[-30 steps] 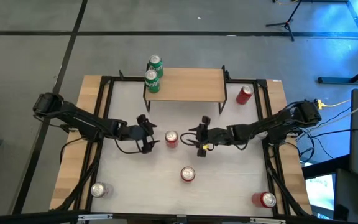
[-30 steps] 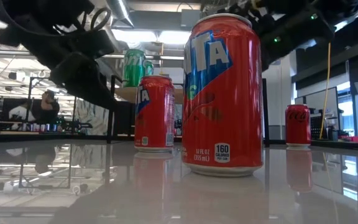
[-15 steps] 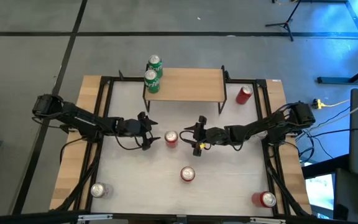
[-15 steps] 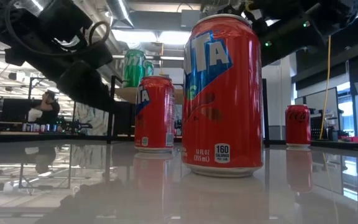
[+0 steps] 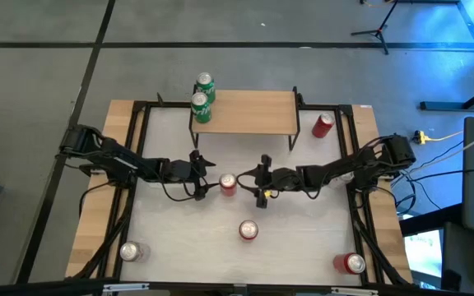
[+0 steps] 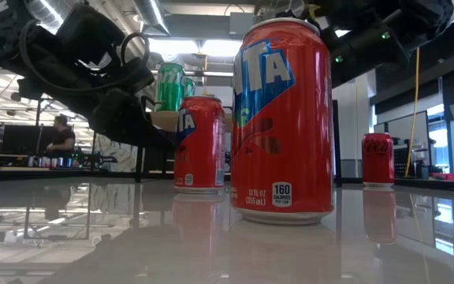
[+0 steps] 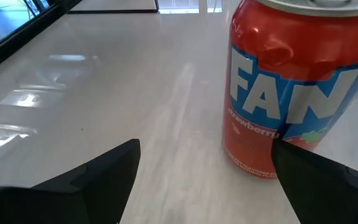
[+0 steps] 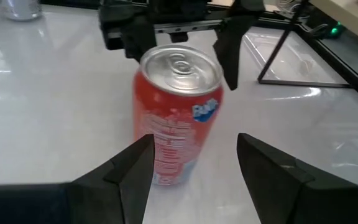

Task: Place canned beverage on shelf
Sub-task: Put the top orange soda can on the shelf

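Now both dark grippers flank an upright red Fanta can mid-table.
Left gripper and right gripper stand with fingers spread, the left one touching it. Beyond, the light-wood shelf on black legs carries two green cans.

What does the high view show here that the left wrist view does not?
Only the high view: the shelf with two green cans on it, one just behind the other, four more cans around the table, and the right gripper open on the far side of the centre can.

Only the left wrist view: the strawberry Fanta label and a dent near the can's rim.

Both: the red Fanta can standing upright on the table, with the left gripper open toward it.
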`<state>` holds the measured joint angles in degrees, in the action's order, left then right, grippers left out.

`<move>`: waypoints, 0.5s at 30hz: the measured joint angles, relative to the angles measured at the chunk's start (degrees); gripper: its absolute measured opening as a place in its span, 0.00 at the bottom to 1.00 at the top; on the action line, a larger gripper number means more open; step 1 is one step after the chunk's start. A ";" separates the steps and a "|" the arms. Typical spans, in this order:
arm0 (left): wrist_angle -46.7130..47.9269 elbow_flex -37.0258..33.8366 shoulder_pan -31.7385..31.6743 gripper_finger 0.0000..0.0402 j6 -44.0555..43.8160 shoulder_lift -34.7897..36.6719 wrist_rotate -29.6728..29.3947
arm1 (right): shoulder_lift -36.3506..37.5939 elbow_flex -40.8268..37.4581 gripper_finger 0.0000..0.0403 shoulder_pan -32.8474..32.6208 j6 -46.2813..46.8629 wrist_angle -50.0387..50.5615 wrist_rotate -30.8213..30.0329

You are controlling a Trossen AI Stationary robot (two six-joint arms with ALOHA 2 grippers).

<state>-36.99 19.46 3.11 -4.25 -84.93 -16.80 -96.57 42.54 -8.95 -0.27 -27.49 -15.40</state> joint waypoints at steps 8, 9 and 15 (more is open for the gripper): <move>-0.41 0.00 0.00 0.88 -0.01 0.00 0.00 | -0.07 -0.02 0.56 -0.05 -0.17 -1.89 4.40; -0.61 0.00 0.00 0.88 -0.01 0.00 0.00 | -0.13 -0.02 0.56 -0.06 -0.13 -1.92 4.22; -2.19 0.04 0.04 0.88 -0.02 0.00 1.15 | -3.53 0.81 0.56 0.02 -0.02 -5.59 3.39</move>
<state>-39.18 19.51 3.16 -4.27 -84.93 -15.64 -100.11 43.36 -8.93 -0.30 -33.08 -12.00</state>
